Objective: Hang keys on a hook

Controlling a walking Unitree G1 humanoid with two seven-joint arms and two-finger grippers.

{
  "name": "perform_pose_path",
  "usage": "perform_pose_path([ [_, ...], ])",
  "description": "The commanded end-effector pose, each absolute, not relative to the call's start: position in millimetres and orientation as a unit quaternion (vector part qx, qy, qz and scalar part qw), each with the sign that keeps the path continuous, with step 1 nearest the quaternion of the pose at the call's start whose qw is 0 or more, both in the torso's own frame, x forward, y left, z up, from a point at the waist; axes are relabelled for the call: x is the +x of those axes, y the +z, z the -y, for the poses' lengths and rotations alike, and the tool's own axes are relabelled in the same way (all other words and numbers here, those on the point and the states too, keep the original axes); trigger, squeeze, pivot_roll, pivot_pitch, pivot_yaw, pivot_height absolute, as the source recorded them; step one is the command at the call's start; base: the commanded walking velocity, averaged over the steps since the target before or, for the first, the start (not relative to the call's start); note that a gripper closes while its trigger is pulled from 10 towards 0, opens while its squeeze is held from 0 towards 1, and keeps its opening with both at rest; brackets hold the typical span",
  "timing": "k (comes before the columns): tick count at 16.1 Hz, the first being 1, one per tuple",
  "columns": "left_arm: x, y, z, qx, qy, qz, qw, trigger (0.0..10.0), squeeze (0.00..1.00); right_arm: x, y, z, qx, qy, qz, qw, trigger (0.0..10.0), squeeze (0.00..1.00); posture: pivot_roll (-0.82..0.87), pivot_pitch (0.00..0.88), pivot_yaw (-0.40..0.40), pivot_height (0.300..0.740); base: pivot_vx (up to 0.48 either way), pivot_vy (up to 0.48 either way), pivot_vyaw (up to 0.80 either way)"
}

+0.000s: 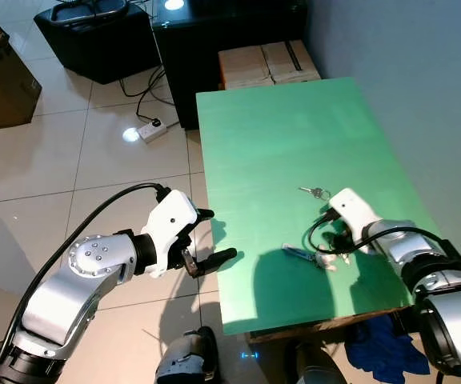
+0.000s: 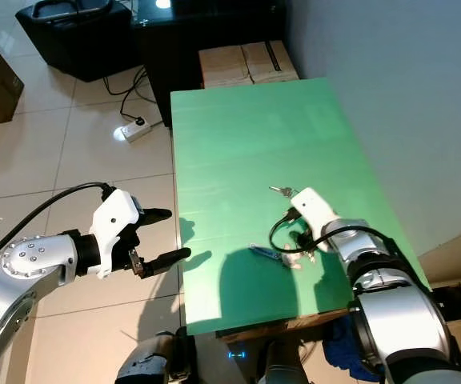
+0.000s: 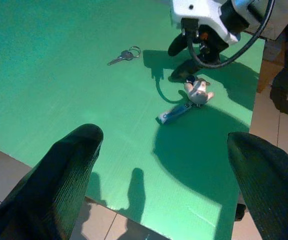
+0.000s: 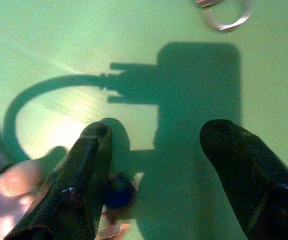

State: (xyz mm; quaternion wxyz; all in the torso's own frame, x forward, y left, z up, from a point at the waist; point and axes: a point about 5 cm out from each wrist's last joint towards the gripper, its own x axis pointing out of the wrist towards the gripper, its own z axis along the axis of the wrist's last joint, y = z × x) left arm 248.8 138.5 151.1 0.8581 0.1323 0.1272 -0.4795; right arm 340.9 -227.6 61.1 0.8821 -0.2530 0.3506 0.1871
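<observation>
Your small silver keys on a split ring (image 1: 317,192) lie flat on the green rectangular counter (image 1: 278,136), just beyond the right pincer (image 1: 336,242), apart from it, nothing touching them. In the right wrist view the ring (image 4: 224,15) sits at the frame edge, ahead of the fingers (image 4: 76,180), so the pincer is not yet lined up on it.

Right pincer is released, fingers spread, tips low over the counter beside a small pale pink charm with a blue tag (image 3: 196,92). That charm and its flat blue strip (image 1: 301,254) lie near the counter's front edge, well short of the ring. Can't tell if the tips touch the charm, too blurred. If you want the silver keys, my read is the pincer needs to go forward, away from the charm.

Left pincer (image 1: 206,240) is released too, fingers wide apart, hanging off the counter's left edge over the pale tiled floor (image 1: 70,160). It looks parked, out of the way, probably to leave the counter to the right arm.

No hook can be made out, so hanging comes later. The grasp isn't made yet.

Farther out: black cabinet (image 1: 214,56), cardboard boxes (image 1: 266,62), white power strip (image 1: 152,130) on the floor.
</observation>
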Motion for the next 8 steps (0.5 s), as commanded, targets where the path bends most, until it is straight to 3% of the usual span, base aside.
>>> perform_pose_path([
  [1, 246, 152, -136, 0.141, -0.484, -0.127, 0.854, 10.0, 0.0, 343, 65, 231, -0.235, 0.178, -0.333, 0.896, 10.0, 0.0, -0.03, 0.199, 0.067, 0.74, 0.0, 0.0, 0.0],
  [3, 246, 152, -136, 0.141, -0.484, -0.127, 0.854, 10.0, 0.0, 346, 74, 227, -0.197, 0.217, -0.307, 0.906, 10.0, 0.0, -0.03, 0.199, 0.067, 0.74, 0.0, 0.0, 0.0],
  [8, 247, 152, -137, 0.143, -0.482, -0.126, 0.855, 10.0, 0.0, 334, 71, 239, -0.234, 0.293, -0.324, 0.869, 10.0, 0.0, -0.04, 0.205, 0.06, 0.74, 0.0, 0.0, 0.0],
])
